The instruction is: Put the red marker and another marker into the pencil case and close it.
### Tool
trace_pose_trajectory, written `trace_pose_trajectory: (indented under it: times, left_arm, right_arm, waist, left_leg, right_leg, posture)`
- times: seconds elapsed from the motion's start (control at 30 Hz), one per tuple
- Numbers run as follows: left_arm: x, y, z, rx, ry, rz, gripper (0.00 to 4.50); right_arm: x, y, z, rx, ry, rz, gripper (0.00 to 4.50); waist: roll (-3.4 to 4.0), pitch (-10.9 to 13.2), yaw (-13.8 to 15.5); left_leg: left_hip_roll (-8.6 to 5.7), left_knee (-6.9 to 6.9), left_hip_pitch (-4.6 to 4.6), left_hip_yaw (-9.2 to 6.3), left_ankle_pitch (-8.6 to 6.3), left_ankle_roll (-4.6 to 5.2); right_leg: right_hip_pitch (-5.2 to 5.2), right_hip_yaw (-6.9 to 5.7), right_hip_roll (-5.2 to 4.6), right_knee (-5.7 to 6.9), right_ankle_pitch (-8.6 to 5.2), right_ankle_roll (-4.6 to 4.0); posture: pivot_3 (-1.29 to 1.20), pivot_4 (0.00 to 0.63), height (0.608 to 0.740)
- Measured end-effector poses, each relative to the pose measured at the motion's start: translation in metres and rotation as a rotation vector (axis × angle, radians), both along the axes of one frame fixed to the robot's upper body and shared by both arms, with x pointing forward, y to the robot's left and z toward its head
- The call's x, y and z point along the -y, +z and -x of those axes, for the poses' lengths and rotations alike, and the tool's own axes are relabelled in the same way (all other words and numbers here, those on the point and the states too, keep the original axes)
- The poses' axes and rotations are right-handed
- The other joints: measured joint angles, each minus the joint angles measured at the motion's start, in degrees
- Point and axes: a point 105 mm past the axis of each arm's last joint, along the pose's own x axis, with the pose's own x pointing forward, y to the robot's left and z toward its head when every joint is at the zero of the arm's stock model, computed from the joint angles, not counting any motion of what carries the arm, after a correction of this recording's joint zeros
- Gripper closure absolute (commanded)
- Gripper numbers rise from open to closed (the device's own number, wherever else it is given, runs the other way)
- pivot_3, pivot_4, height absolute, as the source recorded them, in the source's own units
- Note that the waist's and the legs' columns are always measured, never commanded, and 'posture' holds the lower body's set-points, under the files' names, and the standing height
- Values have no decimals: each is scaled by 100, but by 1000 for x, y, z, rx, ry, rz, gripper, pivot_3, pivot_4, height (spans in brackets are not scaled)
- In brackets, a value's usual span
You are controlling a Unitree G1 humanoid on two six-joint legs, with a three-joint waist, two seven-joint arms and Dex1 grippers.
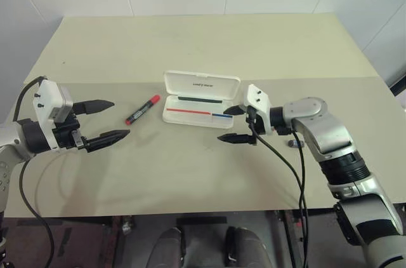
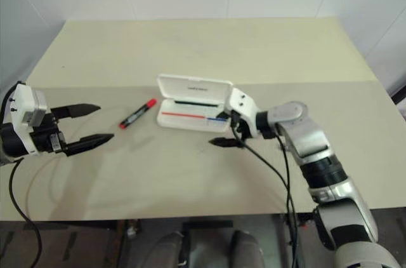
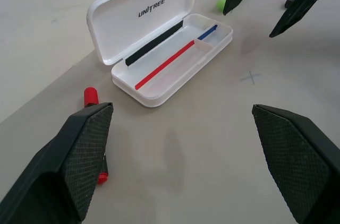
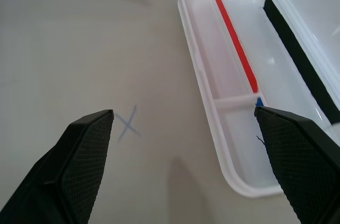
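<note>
Two markers, one pencil case

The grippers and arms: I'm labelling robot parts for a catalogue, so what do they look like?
Each gripper, left and right, has two black pointed fingers with cross-hatched inner pads, mounted on a white boxy housing. The right arm is silver-grey with black joint bands. Black cables trail from both wrists.

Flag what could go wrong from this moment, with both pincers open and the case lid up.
1. The red marker lies flat on the table, beside the pencil case; the open left pincer may roll it away rather than grip it.
2. The right pincer hangs at the case's end, so a sweep could shove the light case or knock its raised lid.
3. The green marker sits behind the right pincer, half hidden, and could be bumped.
</note>
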Motion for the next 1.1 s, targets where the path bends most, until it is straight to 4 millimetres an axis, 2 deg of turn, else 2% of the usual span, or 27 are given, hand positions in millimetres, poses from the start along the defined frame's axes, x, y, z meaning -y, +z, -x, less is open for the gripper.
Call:
trace_pose_trajectory:
  times: [0.1, 0.3, 0.6, 0.7, 1.03, 1.07, 1.1]
  left_arm:
    - [1, 0, -1, 1, -1, -2, 19]
    - [-1, -1, -1, -1, 9, -5, 19]
    - [-1, -2, -1, -2, 11, -8, 19]
    - [-1, -3, 0, -4, 13, -9, 0]
    - [-1, -4, 0, -6, 15, -14, 0]
    - [-1, -4, 0, -7, 15, -14, 0]
    - [-1, -4, 0, -7, 15, -15, 0]
  right_arm:
    - [-6, -7, -3, -3, 12, 19, 0]
    - [-4, -28, -13, -31, 2, 76, 0]
    - [-2, -30, -29, -13, -16, 111, 0]
    - [-3, -35, -31, -21, -16, 116, 574]
    - [-5, -34, -33, -9, -3, 134, 4166]
    - [-5, -34, -33, -13, 2, 134, 4469]
    - [-5, -32, -32, -11, 5, 134, 4469]
  waist:
    - [0, 0, 1]
    - [0, 0, -2]
    - [0, 0, -17]
    - [0, 0, -17]
    - [0, 0, -18]
    - [0, 0, -18]
    - [0, 0, -18]
  left_leg:
    - [0, 0, 0, 1, 0, 0]
    - [0, 2, 0, 4, 0, 0]
    - [4, 2, 0, 12, 0, 0]
    - [6, 2, 1, 15, 0, 0]
    - [11, 2, 1, 20, -1, -1]
    - [12, 2, 1, 22, -1, -2]
    - [13, 1, 2, 25, -1, -2]
  right_leg:
    - [0, 2, 0, 0, 0, -1]
    - [-1, 4, 1, 0, 3, -5]
    - [-7, 12, 5, 1, 4, -7]
    - [-9, 15, 6, 1, 4, -7]
    - [-12, 22, 11, 1, 6, -9]
    - [-14, 24, 11, 1, 6, -10]
    - [-15, 27, 12, 1, 6, -10]
  posture:
    - [0, 150, 740]
    - [0, 150, 740]
    - [0, 150, 740]
    - [0, 150, 740]
    - [0, 150, 740]
    - [0, 150, 740]
    - [0, 150, 740]
